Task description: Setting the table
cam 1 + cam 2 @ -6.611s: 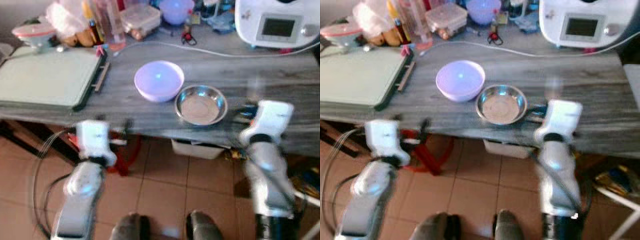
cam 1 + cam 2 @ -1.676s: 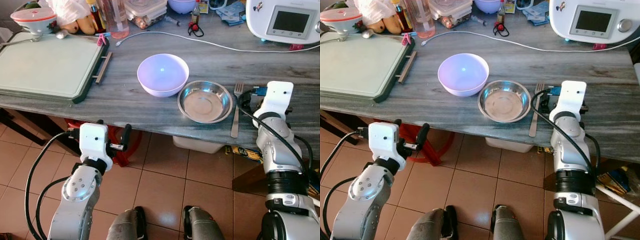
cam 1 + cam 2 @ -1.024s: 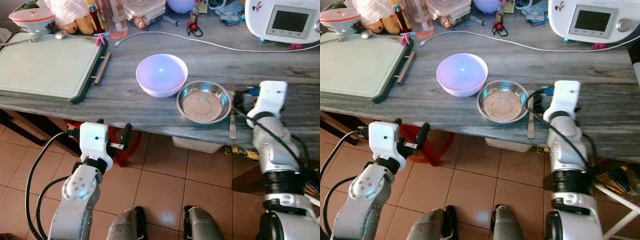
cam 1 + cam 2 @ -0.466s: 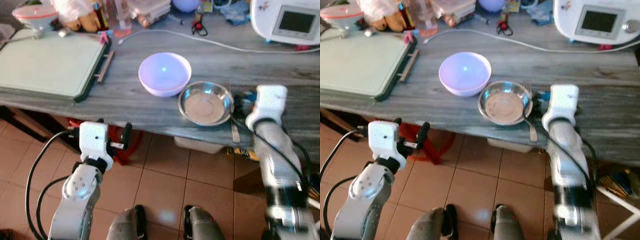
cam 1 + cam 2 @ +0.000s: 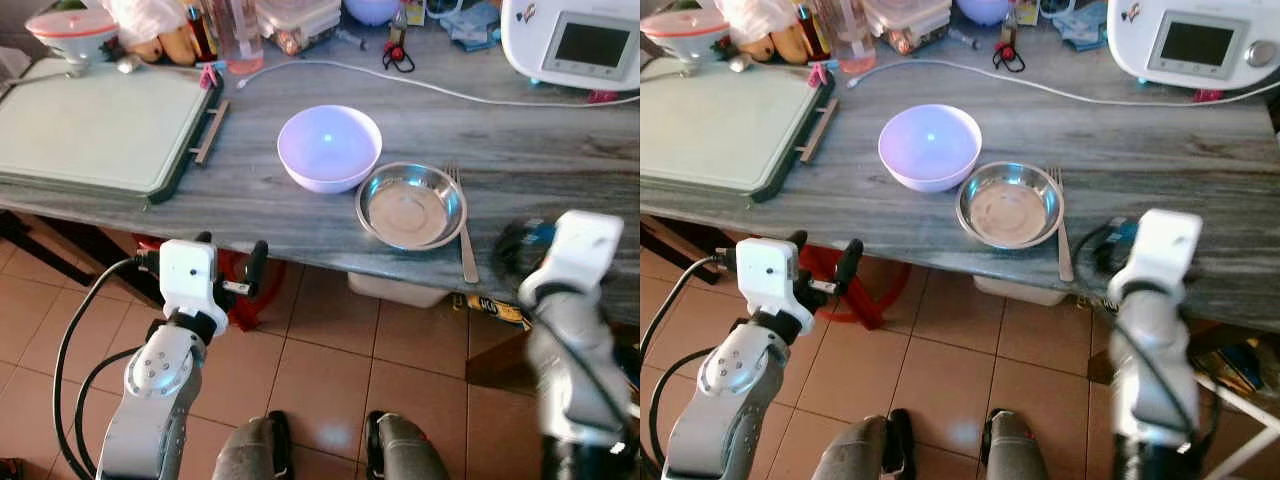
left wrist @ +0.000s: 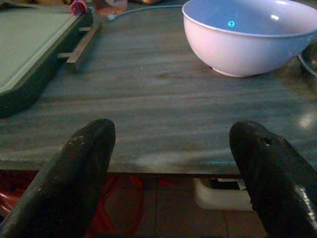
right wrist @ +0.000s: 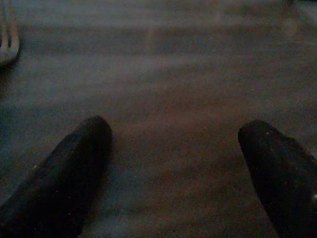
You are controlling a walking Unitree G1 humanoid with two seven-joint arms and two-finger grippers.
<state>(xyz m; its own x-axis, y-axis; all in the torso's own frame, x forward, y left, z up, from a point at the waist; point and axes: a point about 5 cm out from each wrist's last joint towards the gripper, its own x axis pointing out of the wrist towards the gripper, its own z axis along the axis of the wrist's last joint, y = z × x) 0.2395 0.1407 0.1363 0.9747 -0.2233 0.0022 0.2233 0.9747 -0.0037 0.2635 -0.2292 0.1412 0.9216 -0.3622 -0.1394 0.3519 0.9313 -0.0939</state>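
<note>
A lavender bowl (image 5: 329, 147) stands on the grey table (image 5: 250, 205), and a steel bowl (image 5: 410, 205) touches its right side. A fork (image 5: 463, 228) lies flat along the steel bowl's right rim, tines pointing away from me. My right gripper (image 7: 173, 144) hovers open and empty over bare tabletop near the front edge, right of the fork; the fork's tines (image 7: 7, 44) show at the corner of the right wrist view. My left gripper (image 6: 171, 144) is open and empty, held in front of and just above the table's edge, facing the lavender bowl (image 6: 247, 34).
A green tray (image 5: 90, 125) with a side handle fills the table's left part. A white appliance (image 5: 585, 40) stands at the back right, with a white cable (image 5: 400, 85) across the table and bottles and containers (image 5: 290, 20) behind. Below are the tiled floor (image 5: 330, 350) and my feet.
My right gripper has drawn back from the fork toward the table's front edge and to the right. The fork now lies closer against the steel bowl. The left arm has stayed put.
</note>
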